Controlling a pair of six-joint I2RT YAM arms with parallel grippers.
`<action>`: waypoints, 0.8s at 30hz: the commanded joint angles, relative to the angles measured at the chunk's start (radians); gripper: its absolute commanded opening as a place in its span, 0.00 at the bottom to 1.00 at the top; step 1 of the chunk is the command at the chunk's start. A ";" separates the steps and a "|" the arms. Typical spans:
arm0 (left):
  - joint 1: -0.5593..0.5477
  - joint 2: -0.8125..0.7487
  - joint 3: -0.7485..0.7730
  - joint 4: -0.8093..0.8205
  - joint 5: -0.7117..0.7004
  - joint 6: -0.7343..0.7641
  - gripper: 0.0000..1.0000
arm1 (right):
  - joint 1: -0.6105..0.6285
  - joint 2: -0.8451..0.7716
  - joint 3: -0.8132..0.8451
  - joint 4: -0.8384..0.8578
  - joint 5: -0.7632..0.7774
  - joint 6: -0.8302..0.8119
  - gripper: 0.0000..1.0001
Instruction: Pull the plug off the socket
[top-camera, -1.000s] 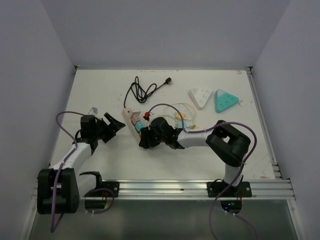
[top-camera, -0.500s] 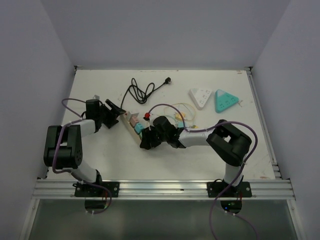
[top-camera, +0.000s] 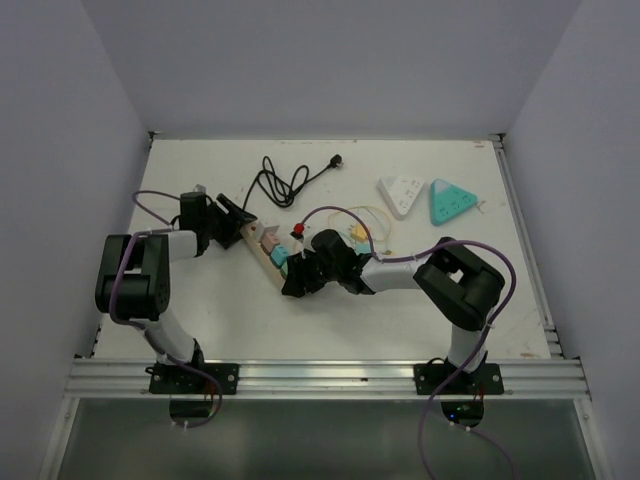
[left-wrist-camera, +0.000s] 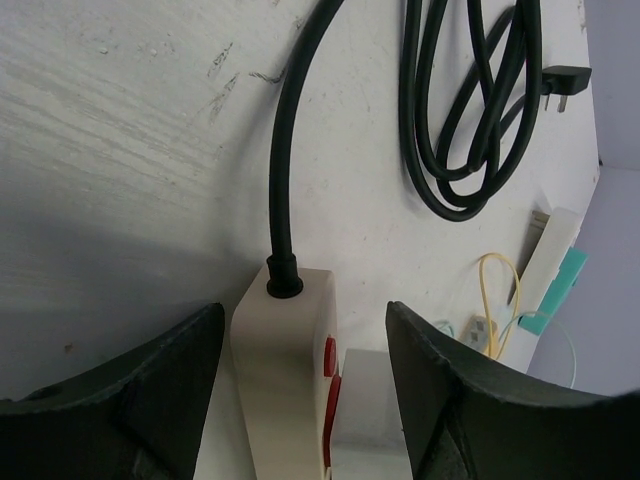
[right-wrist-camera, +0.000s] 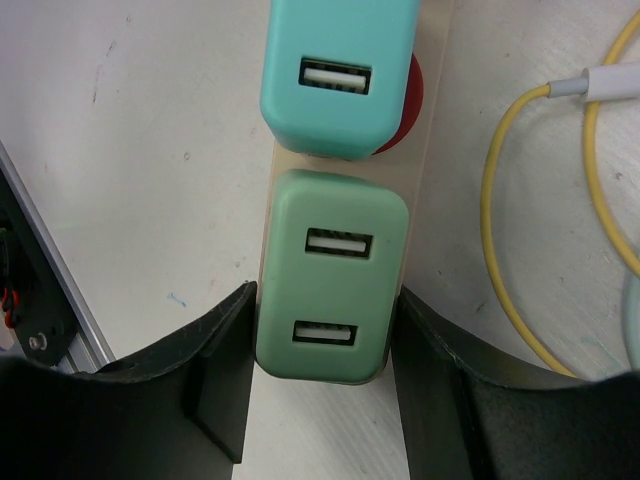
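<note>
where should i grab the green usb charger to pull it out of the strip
Grip the green charger by its two long flat side faces, coming straight down over its USB face, where the right arm's fingers sit. The teal charger butts against one end, so only the sides across the power strip are free.

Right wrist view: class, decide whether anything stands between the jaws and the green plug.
Nothing visible does. The right gripper's jaws sit against both sides of the green plug, with the teal plug beyond it on the power strip.
</note>
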 joint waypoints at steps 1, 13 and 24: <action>-0.038 0.032 -0.002 -0.009 -0.038 0.002 0.70 | 0.004 -0.009 -0.014 0.018 -0.046 -0.010 0.00; -0.055 0.061 -0.004 -0.003 -0.075 0.025 0.38 | 0.003 0.000 -0.014 0.024 -0.069 -0.013 0.00; -0.055 -0.137 0.053 -0.041 -0.119 0.154 0.00 | 0.004 -0.069 -0.018 -0.009 -0.049 -0.014 0.51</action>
